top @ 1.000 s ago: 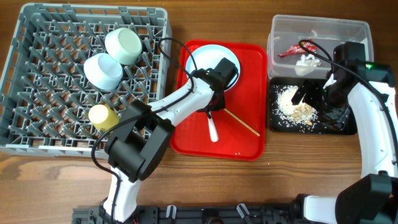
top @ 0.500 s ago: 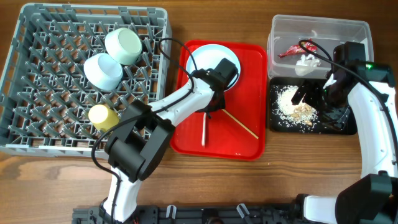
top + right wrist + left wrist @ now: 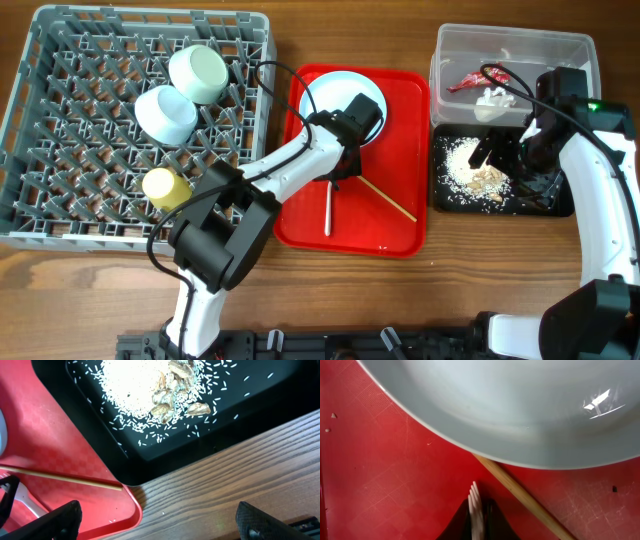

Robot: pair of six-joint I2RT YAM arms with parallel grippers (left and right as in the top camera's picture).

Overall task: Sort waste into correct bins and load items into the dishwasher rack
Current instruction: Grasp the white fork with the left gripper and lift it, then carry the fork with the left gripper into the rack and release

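My left gripper [image 3: 336, 176] is shut on the tine end of the white plastic fork [image 3: 327, 212], over the red serving tray [image 3: 400, 100]. In the left wrist view the fork's tines [image 3: 475, 505] stick out between my fingers [image 3: 479, 527]. The white plate [image 3: 335, 92] lies just beyond, with the wooden chopstick [image 3: 390, 200] beside the fork. My right gripper [image 3: 497, 152] is open and empty over the black tray [image 3: 545, 205], which holds rice scraps [image 3: 468, 168]. The red wrapper [image 3: 468, 82] and white tissue [image 3: 490, 100] lie in the clear tub [image 3: 515, 45].
The grey dishwasher rack [image 3: 60, 200] at the left holds a pale green bowl [image 3: 198, 72], a pale blue bowl [image 3: 165, 113] and a yellow cup [image 3: 163, 187]. The right wrist view shows the black tray's corner [image 3: 145, 467], the red tray's edge [image 3: 127, 505] and wooden table [image 3: 210, 495].
The fork has turned from lying broad and angled to a thin straight line on the tray, its handle swinging left in my left gripper. The right arm has not moved.
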